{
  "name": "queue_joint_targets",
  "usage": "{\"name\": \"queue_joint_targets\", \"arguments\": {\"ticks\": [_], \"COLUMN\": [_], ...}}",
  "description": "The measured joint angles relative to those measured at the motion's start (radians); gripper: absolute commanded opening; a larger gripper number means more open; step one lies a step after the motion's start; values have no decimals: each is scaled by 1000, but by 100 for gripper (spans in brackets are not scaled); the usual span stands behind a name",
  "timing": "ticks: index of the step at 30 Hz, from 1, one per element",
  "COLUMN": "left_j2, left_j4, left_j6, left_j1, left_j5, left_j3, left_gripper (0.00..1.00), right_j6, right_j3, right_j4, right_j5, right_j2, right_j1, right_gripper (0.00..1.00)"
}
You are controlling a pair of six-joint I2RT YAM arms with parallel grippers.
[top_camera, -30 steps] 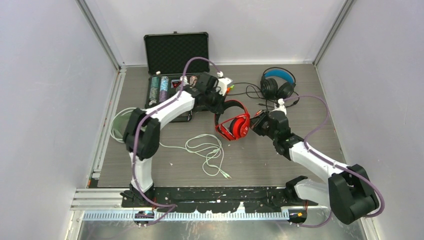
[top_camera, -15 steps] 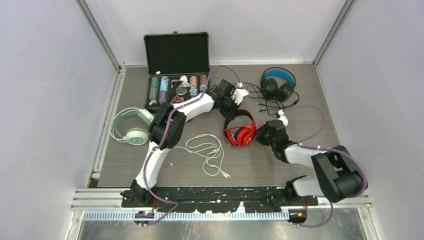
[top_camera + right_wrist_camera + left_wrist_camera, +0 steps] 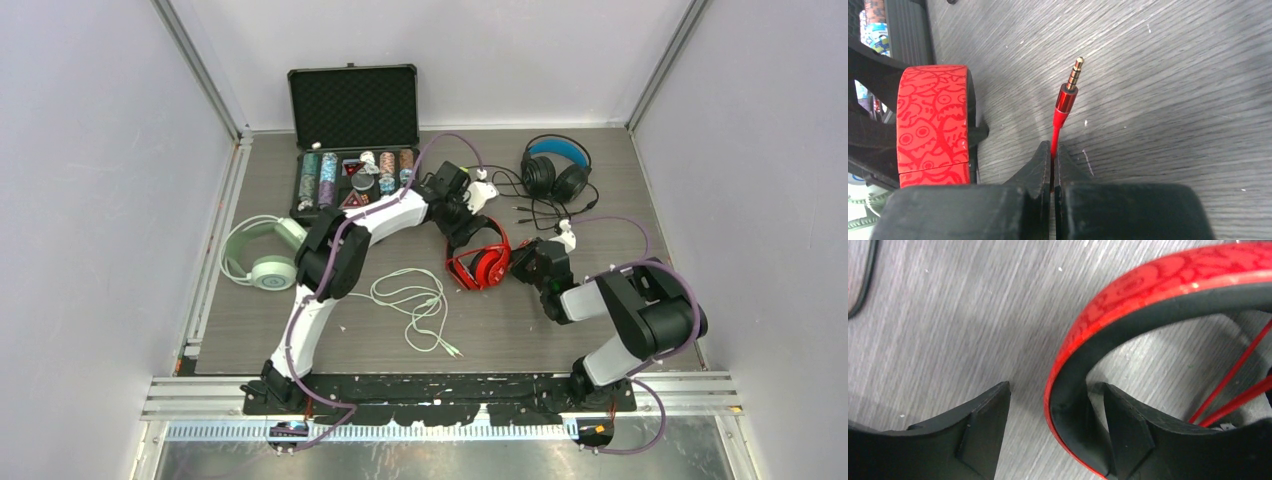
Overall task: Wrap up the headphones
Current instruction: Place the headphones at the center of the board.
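The red headphones [image 3: 480, 262] lie mid-table with their patterned headband [image 3: 1158, 295] passing between the fingers of my left gripper [image 3: 468, 222]. That gripper [image 3: 1057, 390] is open: the band sits near the right finger, with a clear gap to the left one. My right gripper [image 3: 520, 262] is just right of the ear cups, shut [image 3: 1052, 145] on the thin red cable [image 3: 1055, 125] a little below its gold jack plug [image 3: 1070, 85]. The black headphones with a blue band [image 3: 555, 170] rest at the back right. The mint-green pair [image 3: 262, 255] lies at the left.
An open black case [image 3: 352, 140] of poker chips stands at the back left, close behind my left arm. A loose pale cable [image 3: 415, 305] sprawls on the table in front of the red headphones. Black cable loops [image 3: 520, 205] lie between the black pair and my grippers.
My left gripper carried the red headband to the right, then opened and let go of it. The right arm drew in closer to its base, still shut on the red cable.
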Motion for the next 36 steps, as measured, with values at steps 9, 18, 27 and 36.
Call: {"name": "queue_joint_targets", "arguments": {"ticks": [9,18,27,36], "left_j2": [-98,-179,-189,-125], "left_j4": [11,13,-6,-29], "left_j6": [-93,-219,-266,-355], "left_j1": [3,3,-24,-98], "left_j5": [10,100,219,180], "left_j3": [-57,-56,-43,26], "left_gripper": [80,77,60,55], "right_j6": [10,25,24,28], "right_j3": [-6,-11,-17,-17], "right_j4": [86,134,143,177], "right_j5": [0,-5,-5,-8], "right_j2": [48,74,75,97], "right_j1": [0,0,0,0], "right_gripper": [1,4,5,5]}}
